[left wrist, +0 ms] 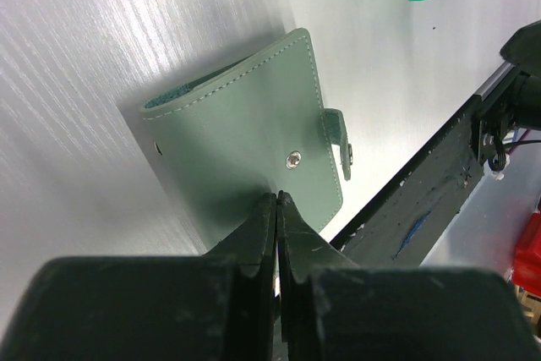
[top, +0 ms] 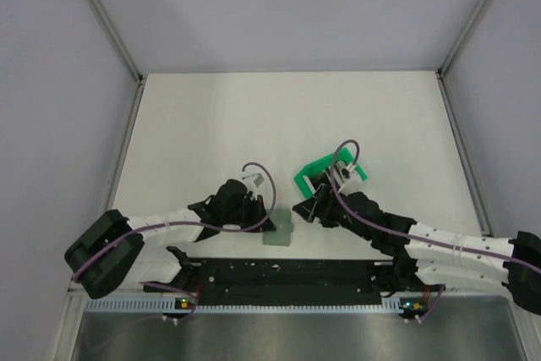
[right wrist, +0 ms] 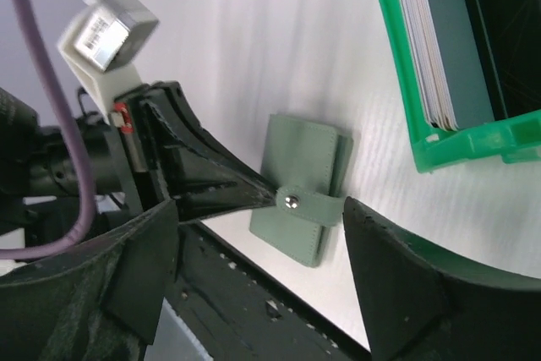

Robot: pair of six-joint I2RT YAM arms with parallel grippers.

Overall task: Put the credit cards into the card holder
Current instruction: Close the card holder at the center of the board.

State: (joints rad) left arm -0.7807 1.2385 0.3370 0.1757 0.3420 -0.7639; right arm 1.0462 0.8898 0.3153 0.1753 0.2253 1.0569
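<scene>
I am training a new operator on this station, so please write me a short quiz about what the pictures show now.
1. Fill in: the left gripper, with its tips at the folded wallet, has its fingers ____ (together / apart).
2. True or false: the right gripper is shut on something.
3. Where are the cards?
A. standing on edge in the green bin
B. lying on top of the wallet
C. in the left gripper

Key: 1 together; 2 false, it is open and holds nothing; 3 A.
</scene>
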